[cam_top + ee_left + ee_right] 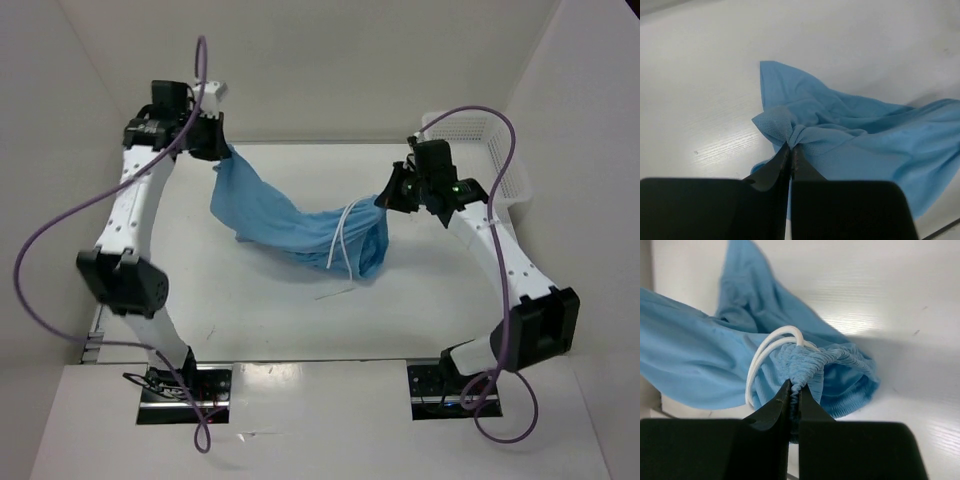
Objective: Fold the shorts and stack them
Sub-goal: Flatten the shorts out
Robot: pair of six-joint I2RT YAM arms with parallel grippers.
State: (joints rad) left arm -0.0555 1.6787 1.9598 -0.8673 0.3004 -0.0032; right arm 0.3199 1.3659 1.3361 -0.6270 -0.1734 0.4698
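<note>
The light sky-blue shorts (290,220) hang stretched between my two grippers above the white table, sagging in the middle. My left gripper (222,146) is shut on a leg hem at the far left; in the left wrist view (791,145) the fabric (850,145) bunches at the black fingertips. My right gripper (385,197) is shut on the gathered elastic waistband (820,362); it shows in the right wrist view (795,388). The white drawstring cord (340,235) loops down from the waistband and also shows in the right wrist view (757,357).
A white plastic mesh basket (490,150) stands at the back right, behind the right arm. White walls enclose the table (300,320) on the left, back and right. Purple cables loop off both arms.
</note>
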